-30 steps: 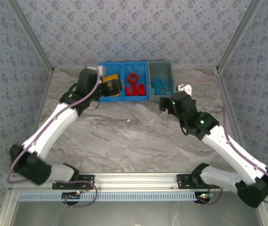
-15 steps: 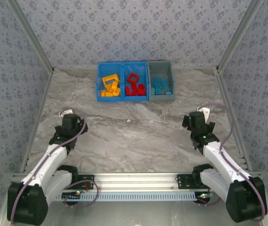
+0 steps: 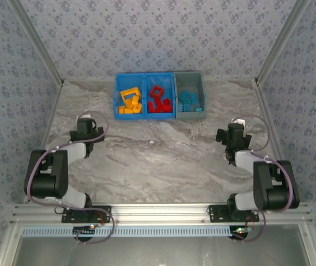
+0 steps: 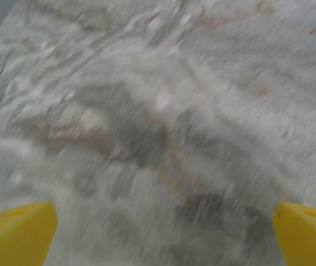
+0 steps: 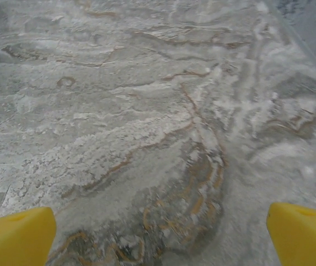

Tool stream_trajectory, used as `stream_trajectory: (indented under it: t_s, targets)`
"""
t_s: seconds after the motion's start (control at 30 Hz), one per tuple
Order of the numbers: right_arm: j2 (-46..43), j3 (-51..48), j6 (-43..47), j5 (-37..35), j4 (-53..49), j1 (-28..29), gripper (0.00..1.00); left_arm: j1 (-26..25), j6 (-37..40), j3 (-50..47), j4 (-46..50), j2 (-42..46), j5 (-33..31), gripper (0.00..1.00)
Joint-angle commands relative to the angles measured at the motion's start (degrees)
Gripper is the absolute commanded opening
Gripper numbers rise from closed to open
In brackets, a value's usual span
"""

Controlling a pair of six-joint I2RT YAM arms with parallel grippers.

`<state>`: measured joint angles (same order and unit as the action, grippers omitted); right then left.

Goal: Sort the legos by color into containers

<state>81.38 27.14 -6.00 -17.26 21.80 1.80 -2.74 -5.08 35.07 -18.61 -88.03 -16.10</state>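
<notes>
Yellow legos (image 3: 129, 101), red legos (image 3: 159, 101) and blue legos (image 3: 190, 101) each fill their own bin of the containers (image 3: 145, 74), so sorting looks finished. Nearer than the containers, left gripper (image 3: 85, 126) and right gripper (image 3: 231, 133) gape empty.

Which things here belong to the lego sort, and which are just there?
Job: yellow legos in the left blue bin; red legos in the middle blue bin; blue legos in the grey bin; left gripper and right gripper, both open.
Not the job: marbled table, patterned walls, metal rail.
</notes>
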Motion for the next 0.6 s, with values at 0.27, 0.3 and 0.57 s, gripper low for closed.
stream_trajectory:
  t_s: [0.27, 0.3, 0.57]
  targets:
    - [5.81, -8.63, 5.88, 11.01, 32.61, -3.29, 1.0, 1.5, 1.62, -17.77, -41.86, -0.67, 0.65, 0.99]
    - [5.69, -10.09, 5.95, 11.32, 33.94, -3.28, 1.0, 1.49, 1.05, -16.92, -35.76, 1.64, 0.7, 0.99]
    - [6.0, -6.25, 5.71, 6.66, 28.08, -2.17, 1.0, 2.42, 1.48, -12.64, -30.32, 0.15, 4.1, 0.99]
